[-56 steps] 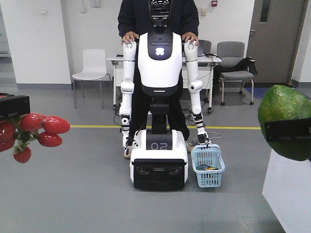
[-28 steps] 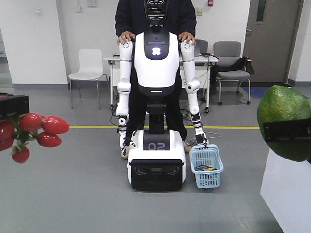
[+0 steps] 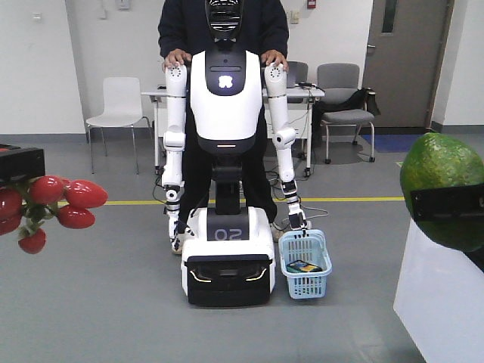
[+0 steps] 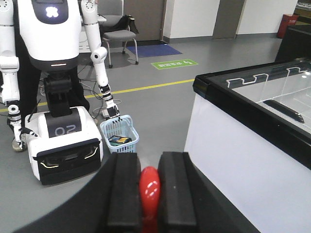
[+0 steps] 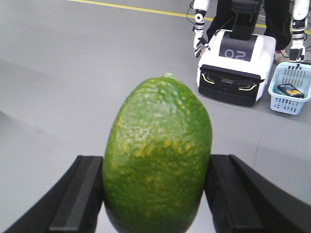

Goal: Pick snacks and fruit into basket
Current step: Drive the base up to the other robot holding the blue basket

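My left gripper (image 4: 149, 191) is shut on a bunch of small red fruit (image 3: 54, 206), which hangs at the left edge of the front view. My right gripper (image 5: 158, 194) is shut on a large bumpy green fruit (image 5: 159, 155), seen at the right edge as the green fruit (image 3: 442, 189). The light blue basket (image 3: 306, 287) hangs low from the hand of a white humanoid robot (image 3: 223, 91), just above the floor. A dark snack box with yellow print (image 3: 304, 266) lies inside it. The basket (image 4: 121, 147) and box (image 4: 119, 140) also show in the left wrist view, and the basket (image 5: 286, 104) in the right wrist view.
The white robot stands on a wheeled base marked 02 (image 3: 227, 253), with a person behind it holding its shoulders. A white chest freezer with a glass lid (image 4: 252, 121) stands close on my right. Chairs (image 3: 113, 113) and a table line the back wall. A yellow line crosses the grey floor.
The white robot, with the basket in its hand, has shifted left and slightly nearer in the front view. Both of my grippers still hold their fruit in the same places.
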